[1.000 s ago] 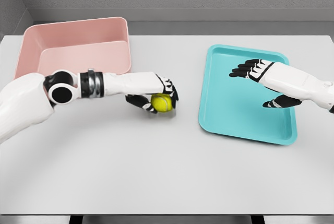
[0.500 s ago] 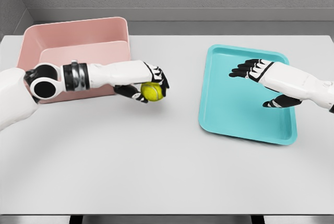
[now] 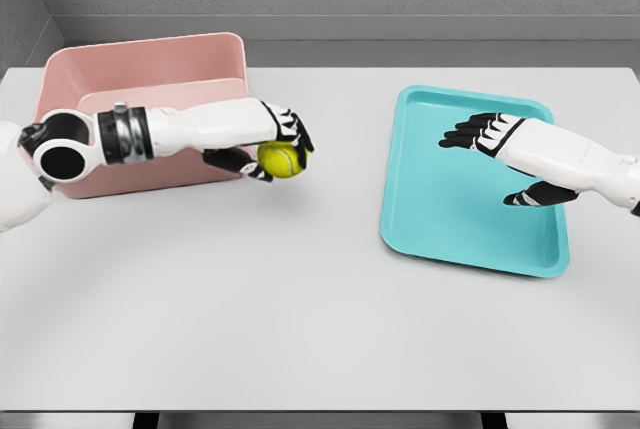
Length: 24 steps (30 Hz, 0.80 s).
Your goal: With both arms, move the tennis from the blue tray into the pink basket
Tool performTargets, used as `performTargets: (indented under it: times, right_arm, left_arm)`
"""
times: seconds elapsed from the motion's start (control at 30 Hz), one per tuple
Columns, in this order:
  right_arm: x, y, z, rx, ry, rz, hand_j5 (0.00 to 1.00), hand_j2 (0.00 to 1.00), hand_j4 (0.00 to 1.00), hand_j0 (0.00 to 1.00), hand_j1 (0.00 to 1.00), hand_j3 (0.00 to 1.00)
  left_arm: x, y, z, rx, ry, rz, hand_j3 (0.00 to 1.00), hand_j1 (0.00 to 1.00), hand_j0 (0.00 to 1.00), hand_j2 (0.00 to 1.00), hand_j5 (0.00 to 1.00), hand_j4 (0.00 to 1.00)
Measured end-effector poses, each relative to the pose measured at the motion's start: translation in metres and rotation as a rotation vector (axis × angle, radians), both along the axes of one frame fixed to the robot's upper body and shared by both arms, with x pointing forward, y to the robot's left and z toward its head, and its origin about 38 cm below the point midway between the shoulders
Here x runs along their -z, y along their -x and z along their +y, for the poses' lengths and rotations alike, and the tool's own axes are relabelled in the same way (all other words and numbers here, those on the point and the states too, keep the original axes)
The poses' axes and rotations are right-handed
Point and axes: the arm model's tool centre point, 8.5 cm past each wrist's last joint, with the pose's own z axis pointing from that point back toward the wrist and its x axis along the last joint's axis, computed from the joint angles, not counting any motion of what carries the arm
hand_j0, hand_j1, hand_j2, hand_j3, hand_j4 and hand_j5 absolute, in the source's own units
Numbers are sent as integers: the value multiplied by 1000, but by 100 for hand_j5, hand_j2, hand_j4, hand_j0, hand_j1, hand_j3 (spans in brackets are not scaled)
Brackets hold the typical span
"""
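A yellow tennis ball (image 3: 281,159) is held above the table in my left hand (image 3: 272,151), whose fingers are shut on it just off the right front corner of the pink basket (image 3: 150,74). The left forearm crosses in front of the basket's front wall. Over the blue tray (image 3: 440,199) at the right hovers my right hand (image 3: 500,159), open with fingers spread and holding nothing. Nothing lies in the tray.
The grey table (image 3: 300,309) stretches wide in front of both arms. The basket stands at the back left, the tray at the right, with a gap of bare table between them.
My left hand has carried the ball up and to the left, from the table's middle towards the basket's right front corner. The right hand has stayed still over the tray.
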Motion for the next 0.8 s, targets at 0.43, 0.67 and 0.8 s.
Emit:
performTargets:
  times: [0.43, 0.67, 0.8]
  right_arm:
    - [4, 1, -1, -1, 18, 20, 100, 100, 100, 100, 100, 100]
    - [4, 1, -1, -1, 19, 21, 100, 100, 100, 100, 100, 100]
    - [3, 0, -1, -2, 18, 18, 100, 100, 100, 100, 100, 100]
  left_arm:
    - [-18, -8, 26, -66, 15, -41, 53, 53, 53, 53, 53, 53]
    - [-19, -14, 37, -102, 12, -44, 53, 53, 53, 53, 53, 53]
    - [-20, -18, 43, -124, 20, -48, 53, 53, 53, 53, 53, 53]
